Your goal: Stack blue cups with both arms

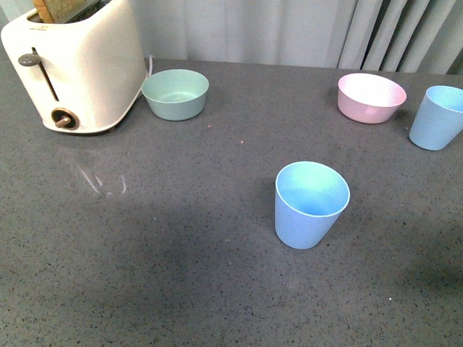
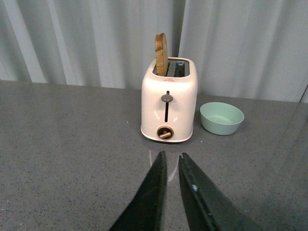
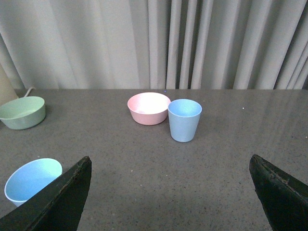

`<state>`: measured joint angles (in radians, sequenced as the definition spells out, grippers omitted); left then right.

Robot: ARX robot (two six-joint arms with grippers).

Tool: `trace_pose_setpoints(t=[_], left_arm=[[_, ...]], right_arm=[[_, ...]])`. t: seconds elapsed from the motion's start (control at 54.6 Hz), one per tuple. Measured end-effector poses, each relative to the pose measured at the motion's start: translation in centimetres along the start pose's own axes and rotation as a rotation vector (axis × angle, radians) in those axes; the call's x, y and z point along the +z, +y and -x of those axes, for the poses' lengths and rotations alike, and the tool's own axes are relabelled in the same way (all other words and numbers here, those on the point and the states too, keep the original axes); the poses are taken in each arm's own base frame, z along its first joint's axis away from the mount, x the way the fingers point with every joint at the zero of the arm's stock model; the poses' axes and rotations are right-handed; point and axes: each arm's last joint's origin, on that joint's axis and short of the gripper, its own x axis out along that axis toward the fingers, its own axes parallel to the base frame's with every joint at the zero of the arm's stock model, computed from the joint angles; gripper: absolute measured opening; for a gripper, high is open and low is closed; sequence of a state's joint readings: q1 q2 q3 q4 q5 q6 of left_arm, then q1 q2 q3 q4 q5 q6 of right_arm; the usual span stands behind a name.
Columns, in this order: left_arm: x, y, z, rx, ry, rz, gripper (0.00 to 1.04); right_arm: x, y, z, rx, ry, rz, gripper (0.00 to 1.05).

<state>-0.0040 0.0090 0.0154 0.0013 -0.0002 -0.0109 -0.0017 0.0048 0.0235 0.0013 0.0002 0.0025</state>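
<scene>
One blue cup (image 1: pixel 310 204) stands upright near the middle of the grey table; the right wrist view catches it (image 3: pixel 32 180) partly behind a finger. The second blue cup (image 1: pixel 438 117) stands at the far right edge of the front view, beside the pink bowl; the right wrist view has it (image 3: pixel 184 120) straight ahead. Neither arm appears in the front view. My right gripper (image 3: pixel 171 163) is open wide above bare table, well short of that cup. My left gripper (image 2: pixel 171 158) is shut with nothing between its fingers, pointing at the toaster.
A cream toaster (image 1: pixel 76 65) holding a slice of bread stands at the back left, with a pale green bowl (image 1: pixel 175 93) beside it. A pink bowl (image 1: pixel 371 97) sits at the back right. Grey curtains hang behind the table.
</scene>
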Motion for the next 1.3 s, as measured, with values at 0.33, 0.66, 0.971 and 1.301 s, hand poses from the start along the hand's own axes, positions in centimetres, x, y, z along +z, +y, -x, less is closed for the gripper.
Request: trace_pose_setpoints(t=[0.33,0.66,0.971,1.301], left_arm=[[0.0,0.0,0.0,0.000,0.000,0.000,0.72],[0.0,0.0,0.0,0.000,0.000,-0.002,0.96],[0.0,0.0,0.0,0.000,0.000,-0.002,0.96],[0.0,0.0,0.0,0.000,0.000,-0.002,0.96]], right_arm=[[2.3,-3.1,-5.6,-0.016,0.387,-0.124,0.96],[1.2,-3.7,-23.7,0.031,0.566,0.179,0.96],[0.0,-0.9,-30.3,0.065,0.634,0.263,0.96],[-1.6,-0.5,-32.8,0.052,0.681,0.278,0.96]])
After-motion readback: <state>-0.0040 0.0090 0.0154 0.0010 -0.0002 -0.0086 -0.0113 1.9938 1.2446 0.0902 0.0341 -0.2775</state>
